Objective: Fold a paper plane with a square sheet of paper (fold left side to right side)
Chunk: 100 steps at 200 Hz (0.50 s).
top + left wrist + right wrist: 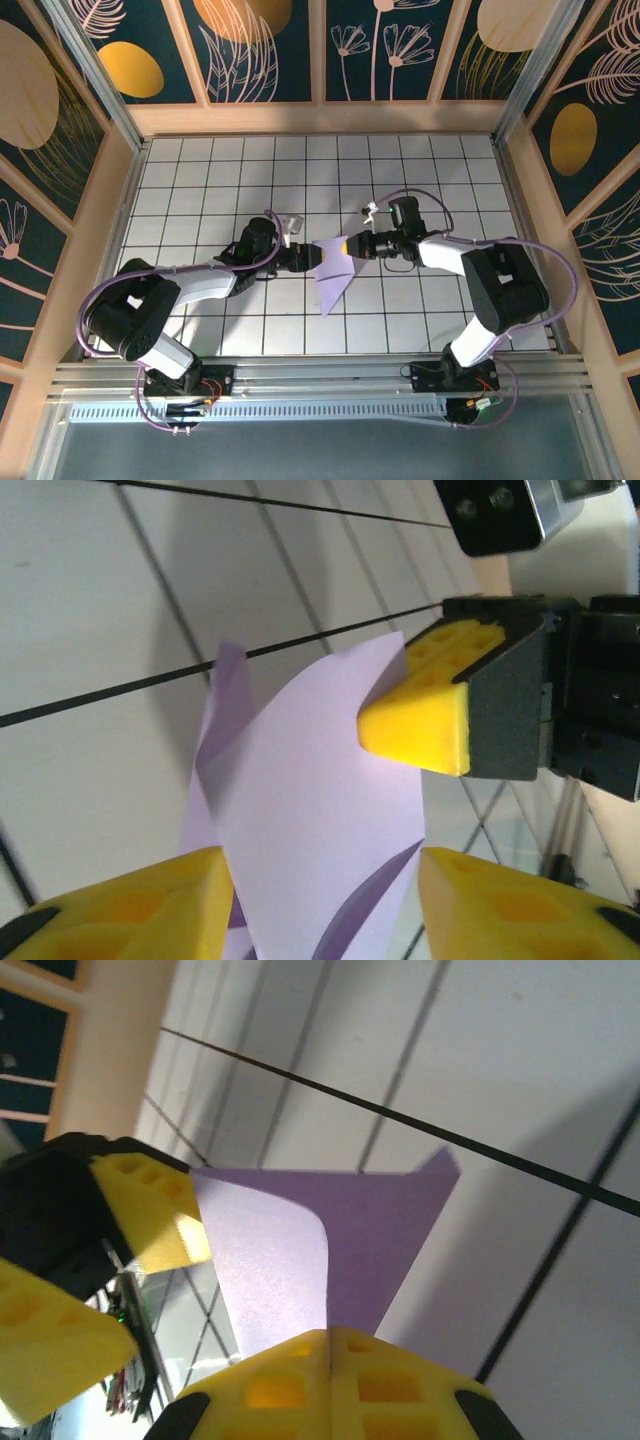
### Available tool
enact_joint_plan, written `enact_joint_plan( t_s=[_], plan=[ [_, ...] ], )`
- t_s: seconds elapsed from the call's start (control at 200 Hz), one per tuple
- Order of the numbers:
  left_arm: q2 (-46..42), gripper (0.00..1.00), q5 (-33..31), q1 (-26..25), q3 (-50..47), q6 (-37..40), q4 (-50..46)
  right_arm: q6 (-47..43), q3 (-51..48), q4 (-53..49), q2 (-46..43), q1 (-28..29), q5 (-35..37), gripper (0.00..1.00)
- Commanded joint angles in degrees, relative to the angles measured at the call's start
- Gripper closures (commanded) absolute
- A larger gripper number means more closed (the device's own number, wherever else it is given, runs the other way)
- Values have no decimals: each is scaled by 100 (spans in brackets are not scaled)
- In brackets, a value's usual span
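Just left of the middle of the table (200, 180), we see the left gripper (312, 258) with its jaws standing apart. The left edge of the paper (335, 275) passes through the gap between its fingers (130, 905). The paper lies at the table's middle, between both grippers. It is lavender, folded to a narrow shape with a soft curled flap on top and a sharp point aimed at the table's near edge. Just right of the table's middle, the right gripper (348, 246) presses its yellow pads (390, 1385) together, pinching the paper's right edge.
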Motion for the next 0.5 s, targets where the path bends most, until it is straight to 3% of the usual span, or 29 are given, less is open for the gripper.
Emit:
enact_joint_plan(
  t_s=[0.0, 0.265, 0.495],
  plan=[
    [-156, 42, -912, 25, 99, 216, -723, 367, 8, 32, 120, 46, 510, 100],
    [-1293, 45, -1772, -158, 1, 634, -1545, 1045, 284, -665, 85, 40, 890, 100],
    [-1554, 47, -2789, -1325, 563, 1048, -2679, 1791, 406, -1034, 107, 28, 952, 100]
  ],
)
